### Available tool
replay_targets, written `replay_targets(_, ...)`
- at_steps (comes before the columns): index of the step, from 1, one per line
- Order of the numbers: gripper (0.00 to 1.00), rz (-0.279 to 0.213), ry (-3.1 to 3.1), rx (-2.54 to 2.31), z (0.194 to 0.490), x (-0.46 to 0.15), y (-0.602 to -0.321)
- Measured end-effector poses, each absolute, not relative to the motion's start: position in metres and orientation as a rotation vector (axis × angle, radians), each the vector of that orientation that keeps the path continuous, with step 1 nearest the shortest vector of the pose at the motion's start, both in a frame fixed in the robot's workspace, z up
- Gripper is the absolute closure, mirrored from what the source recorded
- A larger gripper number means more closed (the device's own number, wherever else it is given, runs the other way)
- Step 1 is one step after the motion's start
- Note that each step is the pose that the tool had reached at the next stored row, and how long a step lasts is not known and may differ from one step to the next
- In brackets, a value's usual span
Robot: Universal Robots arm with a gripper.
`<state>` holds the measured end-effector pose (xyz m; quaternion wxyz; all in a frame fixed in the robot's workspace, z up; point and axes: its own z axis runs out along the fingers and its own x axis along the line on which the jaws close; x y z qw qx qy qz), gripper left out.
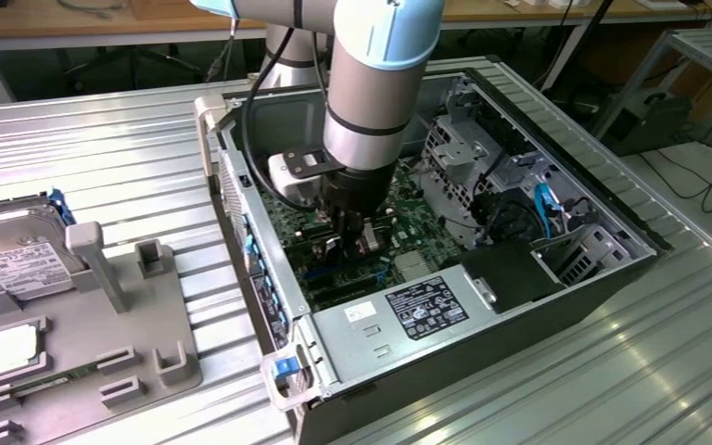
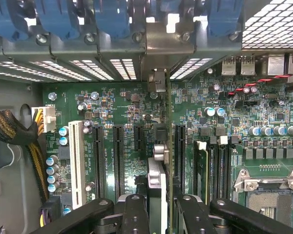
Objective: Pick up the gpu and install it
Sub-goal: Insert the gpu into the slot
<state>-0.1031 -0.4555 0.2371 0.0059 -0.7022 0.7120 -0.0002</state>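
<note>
Wrist view: gpu [image 2: 158,165] edge-on between the clamped tool [image 2: 161,214] fingers, above motherboard [image 2: 117,107].

open computer case [image 1: 603,278] — lying on ribbed metal desk [image 1: 108,148] | power supply [image 1: 418,311] at its near end | grey fixture tray [image 1: 84,362] at exterior view's left — holds hard drive [image 1: 16,255], processor chip [image 1: 12,348] | motherboard [image 2: 117,102], white slot [image 2: 76,163]
</note>
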Motion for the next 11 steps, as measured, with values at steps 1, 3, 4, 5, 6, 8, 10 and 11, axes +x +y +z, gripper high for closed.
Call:
replay_targets(1,0.72,-0.003,2.227,-2.197,0.2372,-0.1033,-0.4555)
replay_targets(3,0.72,-0.011,2.224,-2.193,0.2371,-0.1041,-0.4555)
replay_targets(4,0.72,-0.015,2.221,-2.191,0.237,-0.1043,-0.4555)
replay_targets(5,0.72,-0.02,2.219,-2.189,0.237,-0.1046,-0.4555)
replay_targets(6,0.72,-0.024,2.217,-2.187,0.237,-0.1048,-0.4555)
replay_targets(8,0.72,-0.027,2.215,-2.186,0.2369,-0.1049,-0.4554)
replay_targets(10,0.72,-0.027,2.215,-2.186,0.2371,-0.1049,-0.4555)
replay_targets(11,0.72,-0.027,2.215,-2.186,0.2371,-0.1049,-0.4555)
